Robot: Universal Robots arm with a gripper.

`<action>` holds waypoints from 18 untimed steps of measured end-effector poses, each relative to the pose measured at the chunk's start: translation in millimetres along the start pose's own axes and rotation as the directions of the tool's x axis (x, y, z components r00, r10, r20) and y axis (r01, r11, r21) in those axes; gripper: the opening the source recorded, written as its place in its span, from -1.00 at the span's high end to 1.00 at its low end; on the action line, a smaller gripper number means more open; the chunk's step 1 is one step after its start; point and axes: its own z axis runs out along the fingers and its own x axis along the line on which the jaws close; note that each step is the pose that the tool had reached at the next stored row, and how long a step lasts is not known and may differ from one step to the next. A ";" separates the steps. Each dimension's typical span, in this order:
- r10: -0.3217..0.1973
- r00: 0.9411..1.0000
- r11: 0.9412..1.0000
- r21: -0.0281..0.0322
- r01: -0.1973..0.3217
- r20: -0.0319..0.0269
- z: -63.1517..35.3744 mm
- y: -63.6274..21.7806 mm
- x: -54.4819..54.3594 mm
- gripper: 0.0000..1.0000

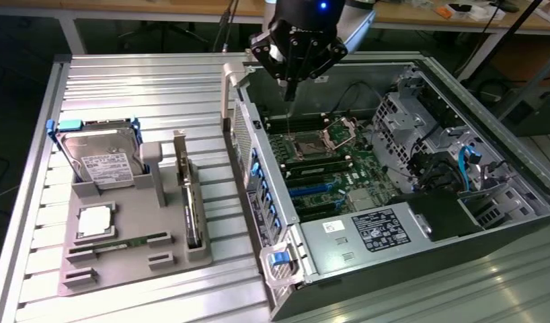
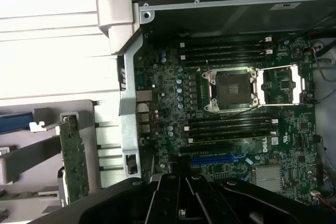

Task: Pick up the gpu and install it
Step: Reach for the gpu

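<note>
One gpu [image 1: 191, 202] stood on edge in the grey tray [image 1: 113, 266] on the counter [image 1: 122, 87] at the exterior view's left, untouched; gripper [image 1: 290, 93], jaws together and empty, hung over the open case [image 1: 392, 289]; wrist view added the bare CPU socket [image 2: 231, 88] and a Dell mark [image 2: 273, 142].

An open computer case [image 1: 419, 282] lies on the ribbed metal tabletop [image 1: 140, 87], its green motherboard [image 1: 320, 168] exposed and the CPU socket [image 1: 309, 145] unlatched. At the exterior view's left, a grey tray [image 1: 132, 261] holds a hard drive [image 1: 100, 161] with blue rails, a processor [image 1: 94, 221] and a RAM stick [image 1: 122, 243].
</note>
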 end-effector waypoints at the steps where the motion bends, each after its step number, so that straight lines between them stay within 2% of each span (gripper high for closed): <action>1: 0.000 1.000 1.000 0.000 0.000 0.000 0.1 -0.2 2.5 0.79; 4: 0.000 1.000 1.000 0.000 0.000 0.000 0.1 -1.2 15.2 0.79; 14: 0.000 1.000 1.000 0.000 0.000 0.000 0.3 -2.4 31.4 0.79; 18: 0.000 1.000 1.000 0.000 0.000 0.000 0.3 -3.5 43.0 0.79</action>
